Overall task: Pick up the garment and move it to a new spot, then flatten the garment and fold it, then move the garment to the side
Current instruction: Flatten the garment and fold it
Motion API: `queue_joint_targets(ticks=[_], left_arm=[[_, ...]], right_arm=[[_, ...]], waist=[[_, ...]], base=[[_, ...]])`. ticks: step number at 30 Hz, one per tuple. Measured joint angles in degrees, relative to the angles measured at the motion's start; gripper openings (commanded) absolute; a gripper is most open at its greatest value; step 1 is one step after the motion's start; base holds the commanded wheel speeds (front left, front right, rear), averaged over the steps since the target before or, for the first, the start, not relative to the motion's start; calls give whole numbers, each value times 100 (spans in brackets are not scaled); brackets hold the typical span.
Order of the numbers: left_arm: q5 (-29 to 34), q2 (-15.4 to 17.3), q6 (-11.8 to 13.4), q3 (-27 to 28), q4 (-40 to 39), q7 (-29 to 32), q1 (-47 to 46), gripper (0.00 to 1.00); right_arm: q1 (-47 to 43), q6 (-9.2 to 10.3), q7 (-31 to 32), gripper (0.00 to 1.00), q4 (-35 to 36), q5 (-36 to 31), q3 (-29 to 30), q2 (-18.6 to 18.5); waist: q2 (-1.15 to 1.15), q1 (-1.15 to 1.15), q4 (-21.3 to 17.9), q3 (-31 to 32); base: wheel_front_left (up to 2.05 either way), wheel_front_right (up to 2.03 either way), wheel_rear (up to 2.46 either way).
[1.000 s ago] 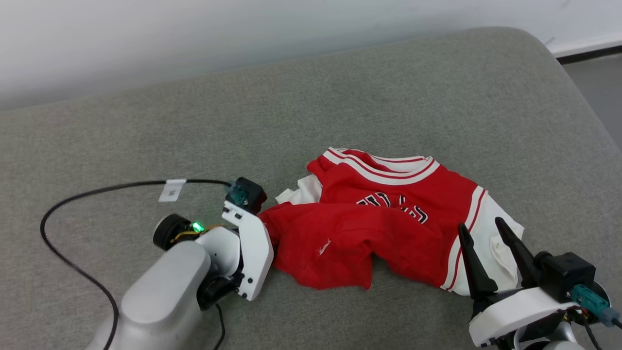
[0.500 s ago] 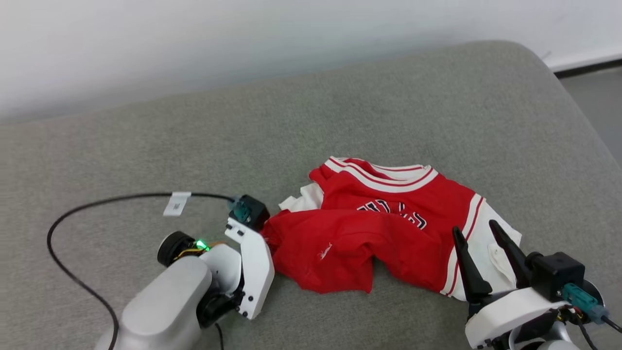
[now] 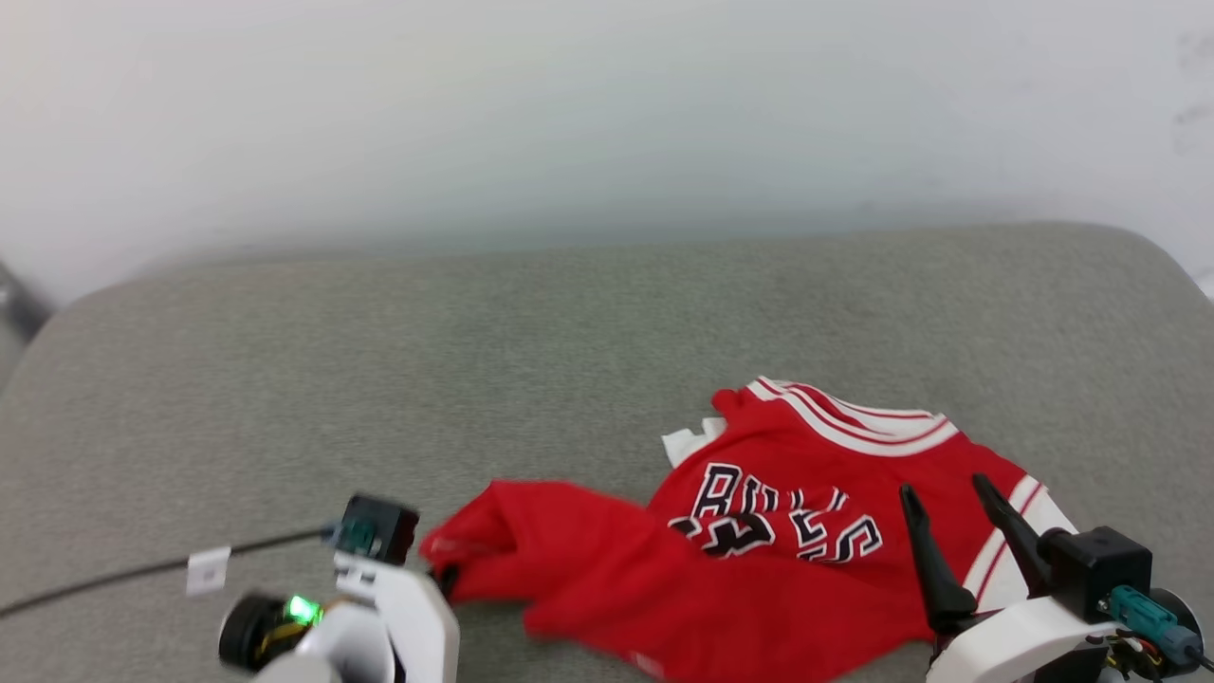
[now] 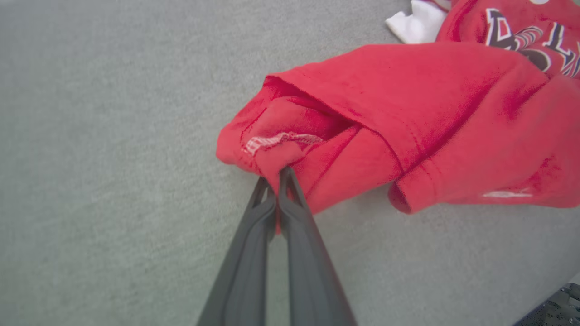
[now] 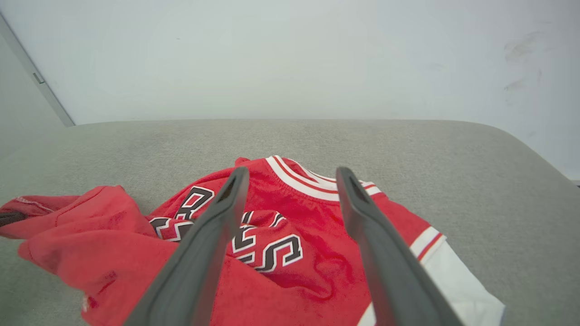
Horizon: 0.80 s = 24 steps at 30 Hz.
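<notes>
The garment point(image 3: 759, 560), a red jersey with white striped collar trim and black white-outlined letters, lies crumpled on the grey cushion point(image 3: 474, 379). My left gripper point(image 3: 444, 581) is shut on a bunched red corner of its hem at the garment's left end. In the left wrist view the left gripper point(image 4: 274, 174) pinches that fold of the garment point(image 4: 408, 104). My right gripper point(image 3: 944, 489) stands open over the garment's right side, near the white sleeve. The right wrist view shows the right gripper point(image 5: 291, 174) with jaws wide apart above the letters on the garment point(image 5: 272, 253), holding nothing.
A black cable point(image 3: 123, 574) with a white tag runs left from my left wrist over the cushion. A pale wall point(image 3: 607, 123) rises behind the cushion's far edge. The cushion rounds off at its right corner point(image 3: 1157, 256) and left corner point(image 3: 57, 313).
The head camera has tilted up. My left gripper has shut on the red hem corner and drawn it leftward, stretching the garment and baring its letters. The right gripper stays open.
</notes>
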State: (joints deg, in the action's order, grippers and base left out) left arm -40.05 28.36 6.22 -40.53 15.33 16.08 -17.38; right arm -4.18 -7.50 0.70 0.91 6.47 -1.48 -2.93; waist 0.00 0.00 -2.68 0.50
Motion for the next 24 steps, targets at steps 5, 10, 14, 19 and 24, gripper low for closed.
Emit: queue_joint_targets(ticks=[5, 10, 14, 19, 24], left_arm=[[-444, 167, 414, 142, -445, 65, 1084, 0], [-820, 57, 646, 224, -564, 0, 1763, 13], [-831, -22, 754, 322, -612, -290, 1914, 100], [-520, -59, 895, 601, -793, -1025, 1613, 100], [-155, -159, 877, 714, -890, -1614, 1077, 100]], right_arm=[[-78, 0, 81, 100, 102, -11, 2, 0], [-92, 0, 118, 100, 170, -11, 0, 0], [-93, 0, 142, 100, 202, -23, 22, 0], [-92, 0, 153, 100, 237, -53, 65, 0], [-83, 0, 147, 100, 274, -58, 96, 0]], waist=[[0, 0, 269, 185], [0, -1, 352, 246], [0, -1, 360, 267], [0, -1, 363, 307], [0, 0, 306, 310]], base=[[0, 0, 0], [0, 0, 0], [0, 0, 0], [0, 0, 0], [0, 0, 0]])
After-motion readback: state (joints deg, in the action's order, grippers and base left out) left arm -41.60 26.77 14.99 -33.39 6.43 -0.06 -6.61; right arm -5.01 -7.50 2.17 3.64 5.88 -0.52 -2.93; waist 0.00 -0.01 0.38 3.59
